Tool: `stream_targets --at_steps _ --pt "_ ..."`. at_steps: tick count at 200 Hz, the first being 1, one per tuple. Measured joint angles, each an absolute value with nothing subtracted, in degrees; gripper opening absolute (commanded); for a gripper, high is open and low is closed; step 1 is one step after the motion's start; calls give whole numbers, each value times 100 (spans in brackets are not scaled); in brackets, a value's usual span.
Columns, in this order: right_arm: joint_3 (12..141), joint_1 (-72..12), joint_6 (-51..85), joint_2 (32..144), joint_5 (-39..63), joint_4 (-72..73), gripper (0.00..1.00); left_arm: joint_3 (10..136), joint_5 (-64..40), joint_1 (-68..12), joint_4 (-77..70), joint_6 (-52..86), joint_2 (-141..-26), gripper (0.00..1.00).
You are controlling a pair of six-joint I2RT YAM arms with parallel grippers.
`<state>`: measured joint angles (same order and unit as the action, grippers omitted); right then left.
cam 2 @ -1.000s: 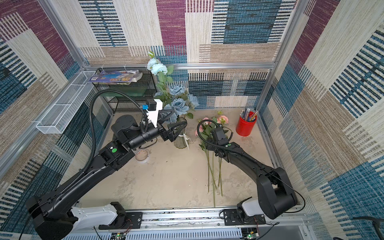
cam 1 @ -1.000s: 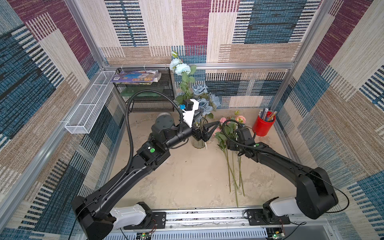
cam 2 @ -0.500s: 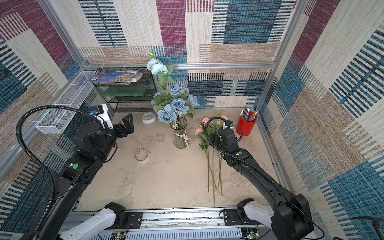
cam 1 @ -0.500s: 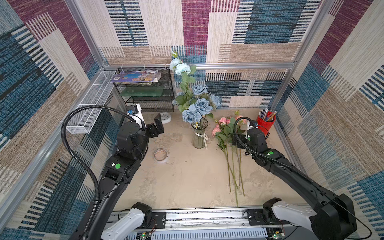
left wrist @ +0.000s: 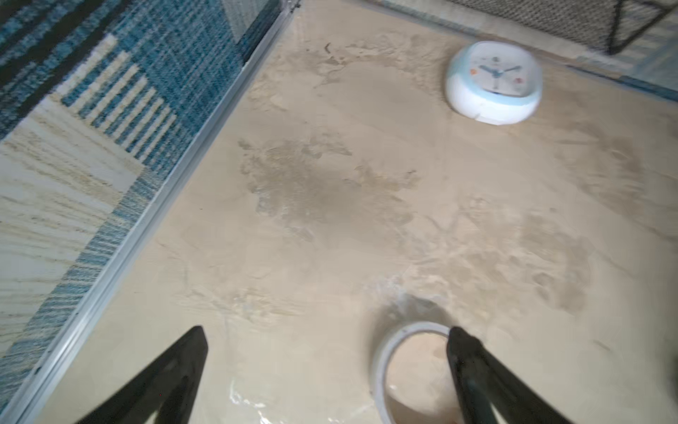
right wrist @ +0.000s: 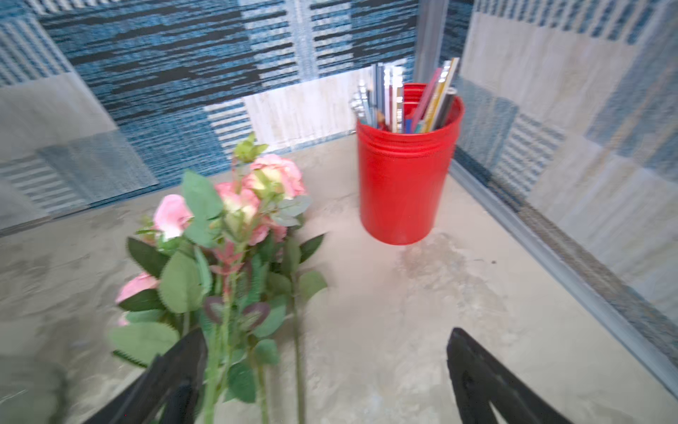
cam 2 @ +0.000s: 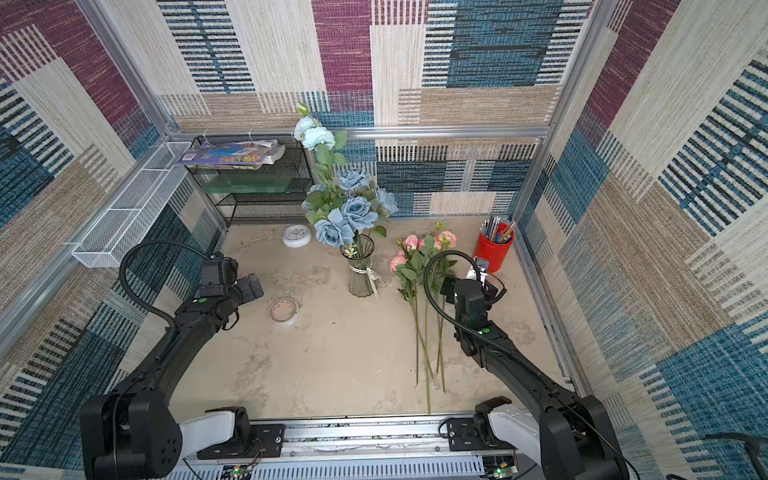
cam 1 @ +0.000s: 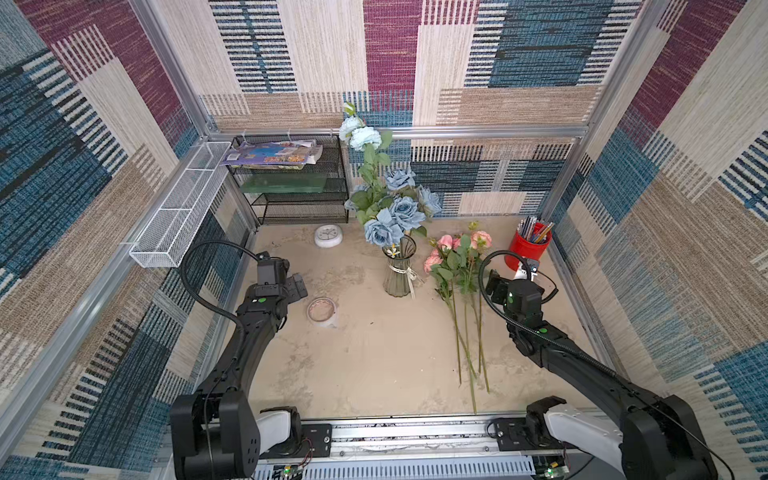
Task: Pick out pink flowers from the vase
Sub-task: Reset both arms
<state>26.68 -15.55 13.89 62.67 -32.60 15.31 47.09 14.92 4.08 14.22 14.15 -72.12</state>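
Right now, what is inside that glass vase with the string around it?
The vase holds only blue roses and a tall pale aqua bloom. No pink flowers remain; they lie on the table beside it. The stems' lower ends blur behind the ribbed glass.

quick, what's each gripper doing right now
Left gripper: open, holding nothing.
Right gripper: open, holding nothing; long-stemmed pink flowers lie on the table.

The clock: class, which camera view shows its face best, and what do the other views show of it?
The left wrist view: the clock is close, its hands readable. Both top views show only a small white disc by the rack. The right wrist view misses it.
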Motion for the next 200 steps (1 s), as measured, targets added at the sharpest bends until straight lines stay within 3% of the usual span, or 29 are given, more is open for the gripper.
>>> stream_targets --at_steps 62,101,157,200 --pt "2169 -1103 698 7675 -3328 3409 96 3540 998 510 -716 963 -7787 99" --pt "1881 -825 405 7747 -2832 4338 96 3216 972 552 -1750 902 -8165 100" --pt "1140 -268 237 8053 -2010 5913 96 2764 -71 550 -2989 552 -8381 100" --pt "1483 -204 255 8409 -1640 6084 96 2687 -489 489 -3555 325 -8724 100"
